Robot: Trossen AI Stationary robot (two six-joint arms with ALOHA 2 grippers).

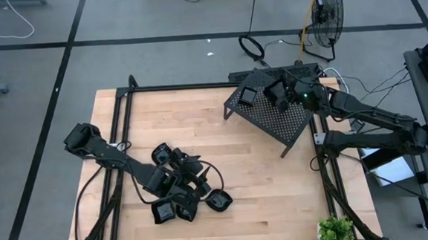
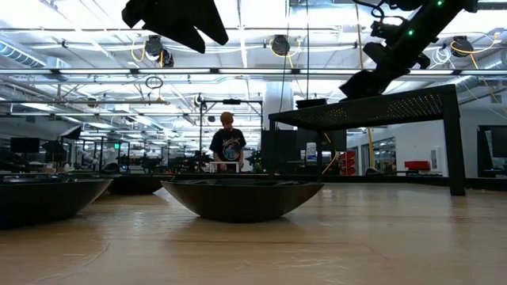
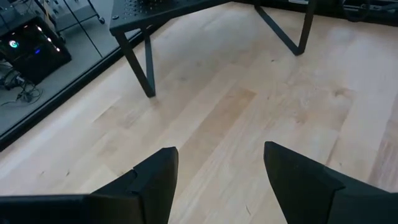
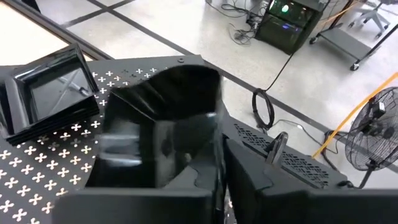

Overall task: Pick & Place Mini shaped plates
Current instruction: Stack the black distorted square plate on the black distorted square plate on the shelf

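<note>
Several glossy black mini plates lie on the wooden table near its front left, among them one (image 1: pixel 219 201) and another (image 1: pixel 164 211); the low view shows one resting on its base (image 2: pixel 242 198). My left gripper (image 3: pixel 221 155) hangs open above them over bare wood (image 1: pixel 191 168). A square mini plate (image 4: pixel 50 93) lies flat on the black perforated rack (image 1: pixel 273 120) at the far right. My right gripper (image 4: pixel 222 149) is over the rack (image 1: pixel 276 94), shut on another black plate (image 4: pixel 161 124). My right gripper pinches the plate's rim (image 4: pixel 214 134) between its two fingers, coming slanting down from the table's right side. The plate stands on edge in the hold, tilted, its hollow side turned toward the fingers, just above the rack's top. Its far side is blurred.
The rack stands on thin legs (image 3: pixel 149 68) on the far right of the table. A black frame rail (image 1: pixel 115 141) runs along the table's left side. A fan (image 1: pixel 325 13) and cables lie beyond the far edge, a plant (image 1: pixel 336 231) at the front right. A person (image 2: pixel 228 146) stands far behind.
</note>
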